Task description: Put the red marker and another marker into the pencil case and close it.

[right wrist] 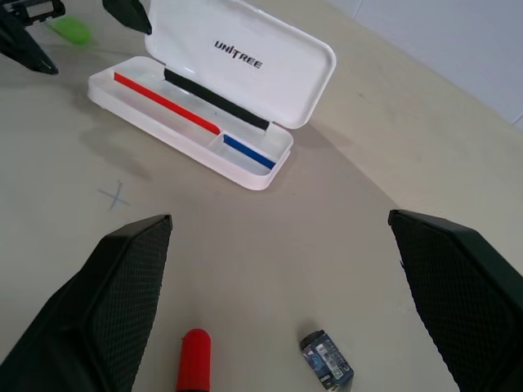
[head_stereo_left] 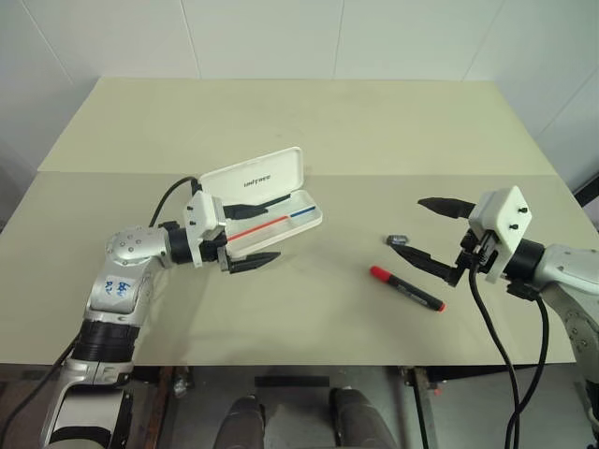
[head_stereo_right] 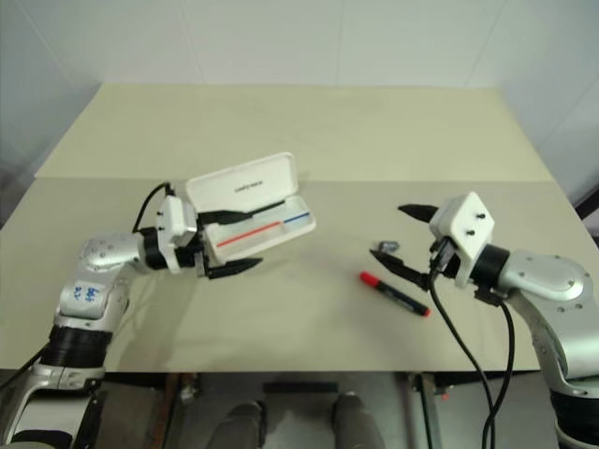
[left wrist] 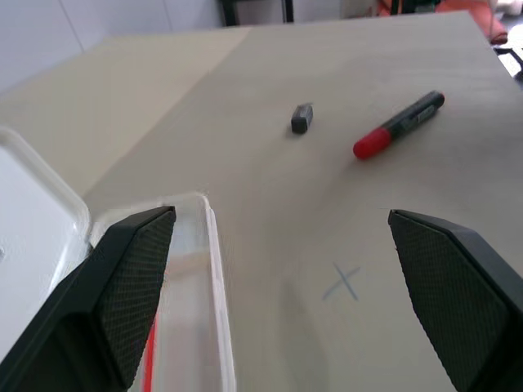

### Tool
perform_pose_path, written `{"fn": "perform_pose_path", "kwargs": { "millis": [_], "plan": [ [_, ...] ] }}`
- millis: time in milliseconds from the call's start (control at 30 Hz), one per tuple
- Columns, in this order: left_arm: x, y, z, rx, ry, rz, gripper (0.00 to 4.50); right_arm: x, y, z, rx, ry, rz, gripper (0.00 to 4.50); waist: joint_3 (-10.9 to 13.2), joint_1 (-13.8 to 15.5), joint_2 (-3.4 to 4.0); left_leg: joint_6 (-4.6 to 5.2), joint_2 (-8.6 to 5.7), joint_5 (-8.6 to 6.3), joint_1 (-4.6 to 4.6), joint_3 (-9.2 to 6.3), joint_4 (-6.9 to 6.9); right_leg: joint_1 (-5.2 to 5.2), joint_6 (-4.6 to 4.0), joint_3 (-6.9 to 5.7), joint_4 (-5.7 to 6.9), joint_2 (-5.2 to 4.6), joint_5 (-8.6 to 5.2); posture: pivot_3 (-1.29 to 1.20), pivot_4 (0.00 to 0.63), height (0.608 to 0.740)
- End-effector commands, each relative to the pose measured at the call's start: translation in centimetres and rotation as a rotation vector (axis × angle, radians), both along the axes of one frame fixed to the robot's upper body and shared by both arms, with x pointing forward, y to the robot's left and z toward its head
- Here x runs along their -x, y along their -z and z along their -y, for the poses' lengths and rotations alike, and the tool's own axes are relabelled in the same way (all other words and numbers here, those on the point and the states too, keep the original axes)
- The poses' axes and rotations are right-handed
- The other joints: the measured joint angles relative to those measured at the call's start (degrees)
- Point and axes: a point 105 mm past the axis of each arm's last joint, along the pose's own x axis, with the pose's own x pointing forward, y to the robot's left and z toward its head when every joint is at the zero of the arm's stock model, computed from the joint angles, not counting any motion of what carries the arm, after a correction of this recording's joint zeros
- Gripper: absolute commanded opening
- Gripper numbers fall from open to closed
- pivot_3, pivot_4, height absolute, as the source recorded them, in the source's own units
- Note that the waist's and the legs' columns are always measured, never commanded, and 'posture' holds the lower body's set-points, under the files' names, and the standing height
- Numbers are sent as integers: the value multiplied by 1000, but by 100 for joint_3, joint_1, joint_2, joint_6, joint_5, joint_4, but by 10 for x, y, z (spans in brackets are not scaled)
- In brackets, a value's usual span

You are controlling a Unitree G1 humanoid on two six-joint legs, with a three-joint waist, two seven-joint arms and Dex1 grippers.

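Now w/ both grippers spread empty, drop the right gripper [head_stereo_left: 442, 236] square across the red marker [head_stereo_left: 406, 288] lying just beside it, well apart from the open pencil case [head_stereo_left: 301, 218] by the left gripper [head_stereo_left: 255, 231].

Soft, even overhead light fills the scene, bright without harsh glare. The desk [head_stereo_left: 309, 122] carries faint, diffuse shadows beneath the pencil case [head_stereo_left: 267, 201] and both arms. The left head view is fairly sharp across the middle, the right one soft. In the left wrist view, the near rim of the case and the claw fingers [left wrist: 122, 286] blur slightly, out of focus.
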Motion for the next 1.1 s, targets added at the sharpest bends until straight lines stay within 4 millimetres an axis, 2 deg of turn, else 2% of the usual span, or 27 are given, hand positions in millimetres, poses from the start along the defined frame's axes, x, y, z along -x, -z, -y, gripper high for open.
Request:
{"fn": "perform_pose_path", "kwargs": {
  "millis": [33, 200, 367, 467, 667, 933, 1100],
  "plan": [
    [4, -3, -9, -89, -49, 44, 4483, 1, -11, -17, -40, -54, 58, 4500, 1, 19, 1, -1, 0, 1, 0, -2, 0, -1, 0, -2, 1, 0, 0, 0, 150, 740],
    [-9, 5, -25, -118, -244, 12, 4483, 3, -15, -36, -95, -90, 83, 4500, 1, 73, 1, -4, -5, 2, -3, -6, 3, 2, -1, -6, 0, -4, 0, 0, 150, 740],
    [-13, 18, -17, -127, -248, -28, 4483, -1, -15, -41, -123, -74, 95, 4500, 2, 62, 2, -3, -6, 1, -37, -25, 23, -12, -1, -25, 0, -5, 0, 0, 150, 740],
    [-18, 18, -10, -103, -240, -36, 3914, -1, -12, -44, -129, -74, 96, 4500, 2, 62, 2, -3, -6, 2, -37, -28, 23, -12, -1, -29, 1, -4, 0, 0, 150, 740],
    [-23, 14, -1, -96, -211, -27, 2055, 0, -13, -44, -146, -46, 114, 4500, 2, 61, 2, -3, -8, 2, -40, -29, 29, -12, -1, -30, 4, -5, 0, 0, 150, 740],
    [-33, 23, -1, -164, -214, -83, 2055, 6, -13, -48, -163, -40, 121, 4500, 2, 56, 3, -3, -8, 2, -40, -30, 32, -13, -1, -30, 8, -4, 0, 0, 150, 740],
    [-40, 27, -6, -214, -235, -104, 2055, 16, -13, -53, -134, -101, 106, 4500, 2, 57, 3, -3, -8, 2, -40, -32, 32, -12, -1, -32, 9, -4, 0, 0, 150, 740]
  ]
}}
